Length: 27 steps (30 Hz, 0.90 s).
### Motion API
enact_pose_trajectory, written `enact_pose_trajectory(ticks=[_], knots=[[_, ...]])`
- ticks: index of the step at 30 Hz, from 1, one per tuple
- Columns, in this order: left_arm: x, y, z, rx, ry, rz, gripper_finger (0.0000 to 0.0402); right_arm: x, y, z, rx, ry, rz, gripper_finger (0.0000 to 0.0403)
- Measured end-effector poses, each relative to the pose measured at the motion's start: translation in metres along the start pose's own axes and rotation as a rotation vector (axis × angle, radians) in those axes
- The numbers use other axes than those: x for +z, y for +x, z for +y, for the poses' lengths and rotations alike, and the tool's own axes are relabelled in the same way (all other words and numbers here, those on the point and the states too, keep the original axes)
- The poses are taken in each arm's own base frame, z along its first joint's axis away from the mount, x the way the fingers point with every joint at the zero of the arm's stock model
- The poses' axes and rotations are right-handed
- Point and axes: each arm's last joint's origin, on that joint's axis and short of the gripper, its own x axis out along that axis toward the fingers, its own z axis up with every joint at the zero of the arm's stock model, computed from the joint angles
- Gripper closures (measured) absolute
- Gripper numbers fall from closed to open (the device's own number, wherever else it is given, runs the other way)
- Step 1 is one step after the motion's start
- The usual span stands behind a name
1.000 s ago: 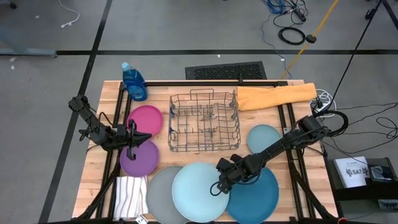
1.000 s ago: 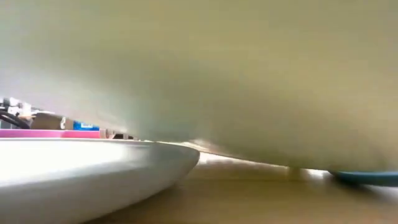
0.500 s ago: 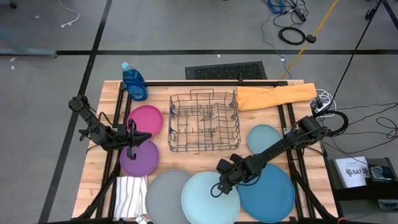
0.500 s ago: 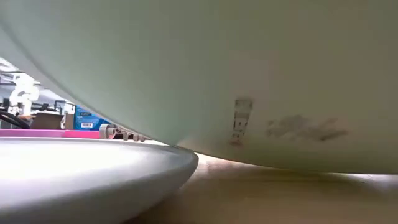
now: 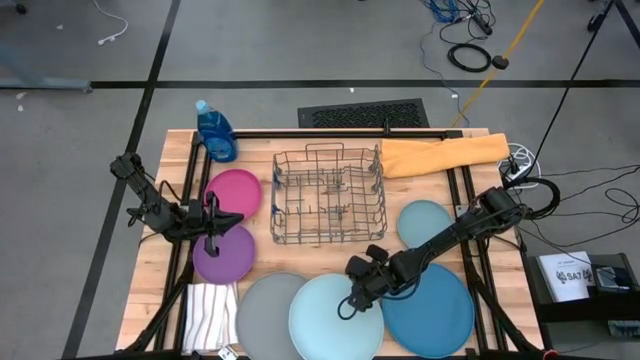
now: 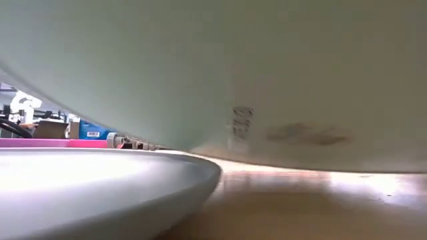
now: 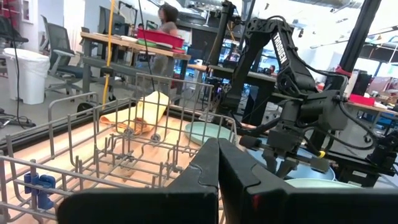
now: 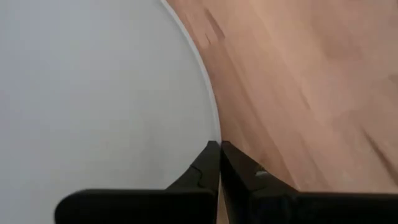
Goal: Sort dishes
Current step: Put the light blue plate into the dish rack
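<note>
Fingers pinched on the light blue plate's (image 5: 330, 318) rim, your right gripper (image 5: 349, 303) tilts it; left gripper (image 5: 213, 225) idles closed.

We see a light wooden worktop (image 5: 320, 255) carrying plates in six colours: a magenta plate (image 5: 234, 192), a purple plate (image 5: 223, 254), a grey plate (image 5: 264, 312), a light blue plate (image 5: 330, 318), a dark blue plate (image 5: 435, 315) and a pale teal plate (image 5: 424, 222). We note a bare grey wire dish rack (image 5: 327, 193), a blue bottle (image 5: 214, 133), a yellow-orange cloth (image 5: 440, 155), and a white cloth (image 5: 209, 315) with dark stripes. Both arms and their fingers (image 8: 208, 168) are black. The floor (image 5: 300, 50) is grey with dark lines.
</note>
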Motion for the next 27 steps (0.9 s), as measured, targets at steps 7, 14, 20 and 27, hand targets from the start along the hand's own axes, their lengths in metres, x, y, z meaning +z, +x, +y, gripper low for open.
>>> enact_pose_trajectory(ticks=[7,14,20,27], knots=[[-0.001,0.000,0.000,0.001,-0.015,0.008,0.0401,0.011,-0.008,0.006,-0.051,-0.065,-0.060,0.0403],[-0.003,0.000,0.001,0.037,-0.057,0.018,0.0369,0.021,-0.017,0.012,-0.095,-0.120,-0.114,0.0403],[-0.005,0.000,0.001,0.016,-0.114,0.032,0.0348,0.032,-0.027,0.018,-0.139,-0.169,-0.155,0.0403],[-0.010,0.000,-0.002,-0.087,-0.256,0.091,0.0347,0.040,-0.034,0.021,-0.190,-0.204,-0.196,0.0402]])
